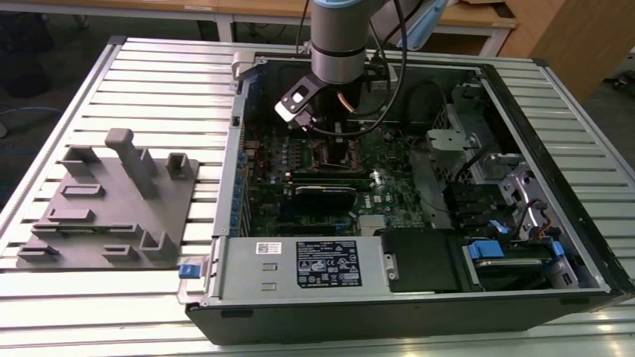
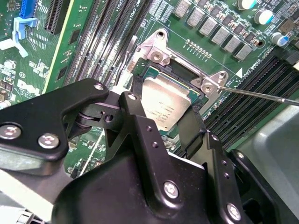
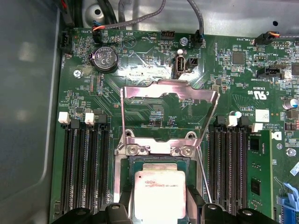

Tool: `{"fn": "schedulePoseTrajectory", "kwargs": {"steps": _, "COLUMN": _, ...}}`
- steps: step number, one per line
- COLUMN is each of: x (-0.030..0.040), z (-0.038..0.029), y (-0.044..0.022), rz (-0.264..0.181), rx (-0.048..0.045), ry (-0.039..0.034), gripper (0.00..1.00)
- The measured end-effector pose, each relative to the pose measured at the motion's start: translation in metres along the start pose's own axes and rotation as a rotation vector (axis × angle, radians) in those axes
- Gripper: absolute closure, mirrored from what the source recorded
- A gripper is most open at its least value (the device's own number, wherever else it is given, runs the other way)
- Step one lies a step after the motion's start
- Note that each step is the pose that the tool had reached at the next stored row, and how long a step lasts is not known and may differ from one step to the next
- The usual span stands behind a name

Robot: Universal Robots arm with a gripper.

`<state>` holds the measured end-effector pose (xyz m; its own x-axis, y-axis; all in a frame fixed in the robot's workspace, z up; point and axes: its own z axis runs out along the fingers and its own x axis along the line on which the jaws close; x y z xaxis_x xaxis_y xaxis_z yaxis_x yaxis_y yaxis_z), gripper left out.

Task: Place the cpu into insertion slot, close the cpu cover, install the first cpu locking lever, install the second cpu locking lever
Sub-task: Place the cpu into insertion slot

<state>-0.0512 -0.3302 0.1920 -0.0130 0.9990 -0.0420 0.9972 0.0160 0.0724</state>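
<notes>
Grip on the cpu (image 3: 161, 196) is seen in both wrist views: the silver chip (image 2: 166, 100) is clamped between the black fingers (image 2: 135, 116) of the end effector (image 2: 163, 109), one finger set against each of two opposite edges. The chip is held directly over the insertion slot (image 3: 154, 162), whose dark frame is exposed past the chip's free edge. Whether the chip is already seated cannot be told.

In the first wrist view the cpu cover (image 3: 170, 86) is shown swung up and open, rising from two screws at the slot's edge, with the green circuit board (image 3: 140, 51) visible through its cut-out. In the second wrist view the slot's silver corner brackets are given closer, and a thin locking lever (image 2: 261, 94) is seen stretched away from one corner over the memory slots (image 2: 107, 42).

These long black slots (image 3: 86, 163) are set close on two sides of the insertion slot, so little margin is left beside the fingers. A third side is bounded by the raised cover.

In the exterior view the end effector (image 1: 335, 134) is seen low inside the open computer case (image 1: 297, 268), with case walls all round and cables close to the arm (image 1: 337, 37). The case is laid on a slatted surface (image 1: 159, 82). A grey fixture plate (image 1: 109, 216) is placed well apart, at the exterior view's left.
</notes>
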Motion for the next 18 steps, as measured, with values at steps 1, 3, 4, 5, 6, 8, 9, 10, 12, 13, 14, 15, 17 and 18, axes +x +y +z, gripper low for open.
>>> {"fn": "schedulePoseTrajectory", "kwargs": {"steps": 1, "x": 0.0, "z": 0.0003, "y": 0.0, "rz": 0.0, "rx": 0.0, "ry": 0.0, "gripper": 0.46}}
{"fn": "schedulePoseTrajectory", "kwargs": {"steps": 3, "x": 0.0, "z": 0.0007, "y": -0.0001, "rz": 0.0, "rx": 0.0003, "ry": -0.0003, "gripper": 0.46}}
{"fn": "schedulePoseTrajectory", "kwargs": {"steps": 4, "x": 0.0, "z": 0.0008, "y": -0.0001, "rz": 0.0, "rx": 0.0003, "ry": -0.0004, "gripper": 0.46}}
{"fn": "schedulePoseTrajectory", "kwargs": {"steps": 5, "x": 0.0, "z": 0.0008, "y": -0.0001, "rz": 0.0, "rx": 0.0002, "ry": -0.0003, "gripper": 0.46}}
{"fn": "schedulePoseTrajectory", "kwargs": {"steps": 6, "x": 0.0001, "z": 0.0009, "y": -0.0001, "rz": 0.0, "rx": 0.0, "ry": 0.0, "gripper": 0.46}}
{"fn": "schedulePoseTrajectory", "kwargs": {"steps": 8, "x": 0.0001, "z": 0.001, "y": -0.0001, "rz": 0.0, "rx": 0.0, "ry": 0.0001, "gripper": 0.46}}
{"fn": "schedulePoseTrajectory", "kwargs": {"steps": 9, "x": 0.0, "z": 0.001, "y": 0.0, "rz": 0.0, "rx": -0.0001, "ry": 0.0, "gripper": 0.46}}
{"fn": "schedulePoseTrajectory", "kwargs": {"steps": 10, "x": 0.0, "z": 0.001, "y": -0.0001, "rz": 0.0, "rx": 0.0, "ry": 0.0, "gripper": 0.46}}
{"fn": "schedulePoseTrajectory", "kwargs": {"steps": 12, "x": 0.0001, "z": 0.001, "y": -0.0001, "rz": 0.0, "rx": -0.0001, "ry": 0.0001, "gripper": 0.46}}
{"fn": "schedulePoseTrajectory", "kwargs": {"steps": 13, "x": 0.0001, "z": 0.001, "y": -0.0001, "rz": 0.0, "rx": -0.0001, "ry": 0.0001, "gripper": 0.46}}
{"fn": "schedulePoseTrajectory", "kwargs": {"steps": 14, "x": 0.0001, "z": 0.0011, "y": -0.0001, "rz": 0.0, "rx": -0.0001, "ry": 0.0001, "gripper": 0.46}}
{"fn": "schedulePoseTrajectory", "kwargs": {"steps": 15, "x": 0.0001, "z": 0.0011, "y": -0.0001, "rz": 0.0, "rx": -0.0001, "ry": 0.0001, "gripper": 0.46}}
{"fn": "schedulePoseTrajectory", "kwargs": {"steps": 17, "x": 0.0001, "z": 0.0011, "y": -0.0001, "rz": 0.0, "rx": -0.0001, "ry": 0.0001, "gripper": 0.46}}
{"fn": "schedulePoseTrajectory", "kwargs": {"steps": 18, "x": 0.0001, "z": 0.0011, "y": -0.0001, "rz": 0.0, "rx": 0.0, "ry": 0.0001, "gripper": 0.46}}
